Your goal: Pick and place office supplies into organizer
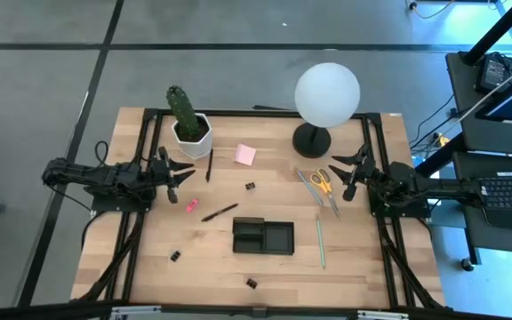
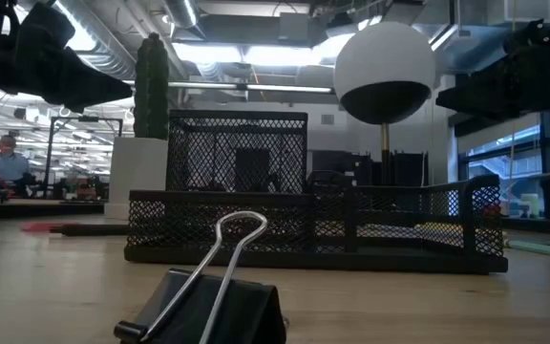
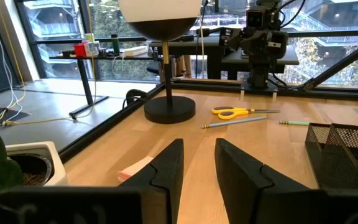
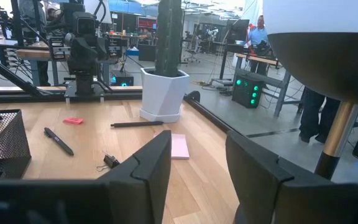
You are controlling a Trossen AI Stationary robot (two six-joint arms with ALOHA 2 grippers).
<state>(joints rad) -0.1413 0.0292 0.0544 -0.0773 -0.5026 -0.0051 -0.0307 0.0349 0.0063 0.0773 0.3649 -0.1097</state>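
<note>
Two dark arms, chunky black joints, black cables along them, each ending in two flat pointed black fingers [image 3: 166, 174]

no readable text, label, brand, number or sign in any view, nothing legible on the organizer [image 1: 262, 236], the sticky-note pad [image 1: 244, 156], the scissors [image 1: 321, 180] or the pens [image 1: 220, 212]

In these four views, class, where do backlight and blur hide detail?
Low view: the nearest black metal binder clip is blurred, the black mesh organizer dark against bright ceiling lights. Left wrist view: window backlight silhouettes the far arm. High view: evenly lit.
</note>
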